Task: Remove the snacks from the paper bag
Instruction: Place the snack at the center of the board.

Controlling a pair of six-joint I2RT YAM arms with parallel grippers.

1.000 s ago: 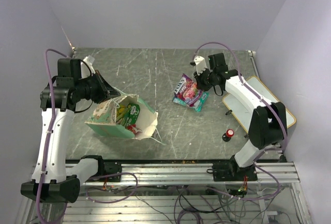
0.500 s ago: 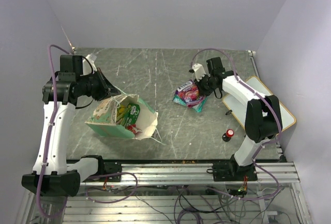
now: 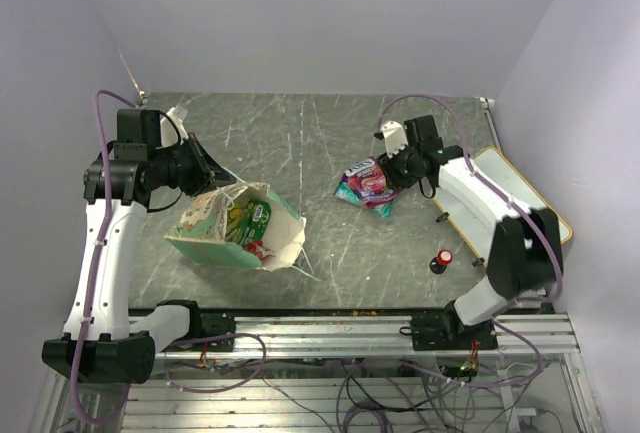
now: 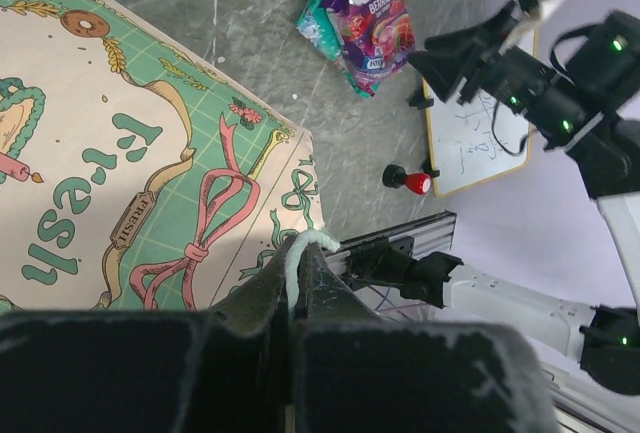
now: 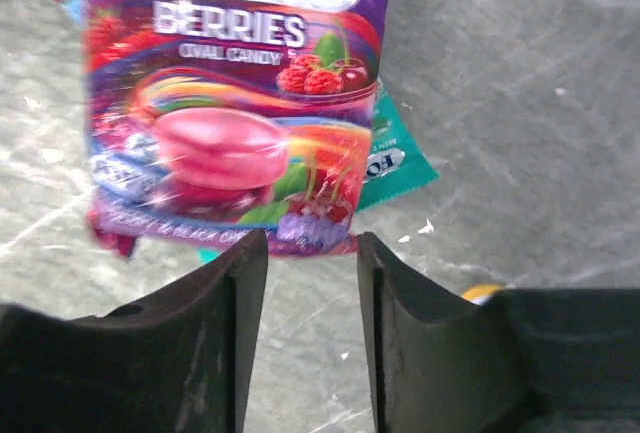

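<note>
Mid-task, left gripper (image 4: 298,275) pinches the string (image 4: 300,246) of the bag (image 4: 130,173); right gripper (image 5: 311,251), spread over the purple packet (image 5: 235,103), should next fetch snacks (image 3: 247,219) inside.

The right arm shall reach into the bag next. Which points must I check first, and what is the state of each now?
1. Left gripper shut on the string handle of the paper bag: ok.
2. Bag mouth open, facing the right side: ok.
3. Right gripper open, nothing between its fingers: ok.
4. Purple packet outside the bag, lying on a teal packet: ok.
5. Green packet and red packet visible in the bag mouth: ok.
6. More packets hidden deeper in the bag: cannot tell.
</note>
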